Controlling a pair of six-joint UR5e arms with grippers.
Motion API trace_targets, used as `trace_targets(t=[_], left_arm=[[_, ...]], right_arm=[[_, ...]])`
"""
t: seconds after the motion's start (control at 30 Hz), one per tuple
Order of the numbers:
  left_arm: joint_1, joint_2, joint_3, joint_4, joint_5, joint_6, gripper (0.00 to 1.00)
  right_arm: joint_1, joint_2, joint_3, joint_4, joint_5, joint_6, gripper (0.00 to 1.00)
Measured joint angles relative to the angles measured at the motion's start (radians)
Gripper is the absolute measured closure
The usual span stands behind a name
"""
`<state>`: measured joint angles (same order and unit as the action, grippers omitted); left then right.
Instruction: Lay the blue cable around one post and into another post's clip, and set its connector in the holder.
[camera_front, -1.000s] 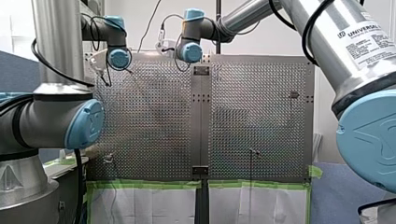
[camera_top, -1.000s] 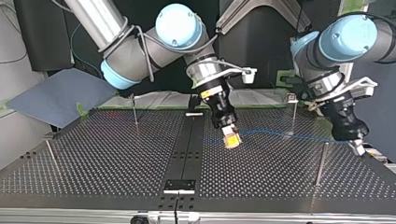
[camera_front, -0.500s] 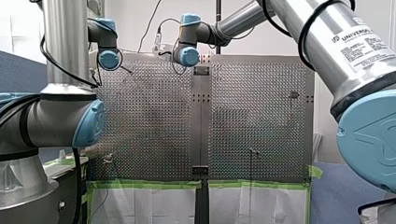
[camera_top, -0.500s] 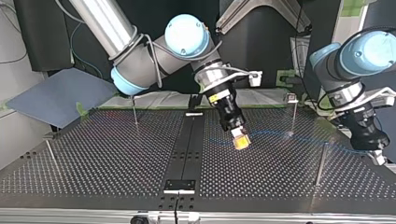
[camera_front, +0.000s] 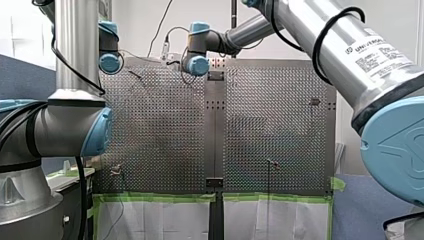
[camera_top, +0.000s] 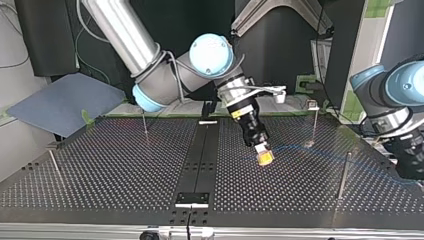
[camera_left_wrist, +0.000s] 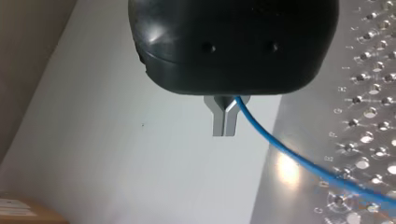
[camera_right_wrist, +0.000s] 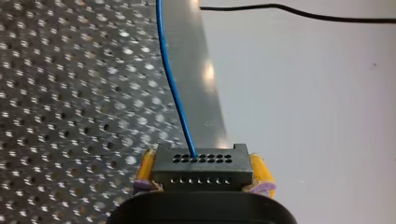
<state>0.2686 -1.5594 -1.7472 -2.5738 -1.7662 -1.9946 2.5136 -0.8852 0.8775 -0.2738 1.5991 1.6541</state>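
Both grippers are recorded further toward the top view's right than in the earlier frames. The right gripper (camera_right_wrist: 201, 161) is clamped, by two yellow pads (camera_right_wrist: 144, 169), on one black connector (camera_right_wrist: 201, 171). The left gripper (camera_left_wrist: 225, 130) is pinched on one blue cable (camera_left_wrist: 299, 161), which is stretched between both over the perforated table (camera_top: 100, 165). Four posts (camera_top: 144, 121) are counted.

My right arm (camera_front: 310, 30) carries a white label (camera_front: 380, 50) reading "UNIVERSAL"; its smaller print is illegible.
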Motion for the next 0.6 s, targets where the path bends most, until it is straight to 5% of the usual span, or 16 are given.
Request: trace_targets(t=[0.3,0.6], left_arm=[[-0.008,-0.065,0.019,-0.007,0.035,0.003,1.0],[-0.013,-0.094,0.02,-0.013,0.051,0.001,1.0]], right_arm=[[-0.01,0.037,-0.069,0.008,0.0,0.003,0.95],[-0.038,0.045,-0.075,0.009,0.009,0.016,0.95]])
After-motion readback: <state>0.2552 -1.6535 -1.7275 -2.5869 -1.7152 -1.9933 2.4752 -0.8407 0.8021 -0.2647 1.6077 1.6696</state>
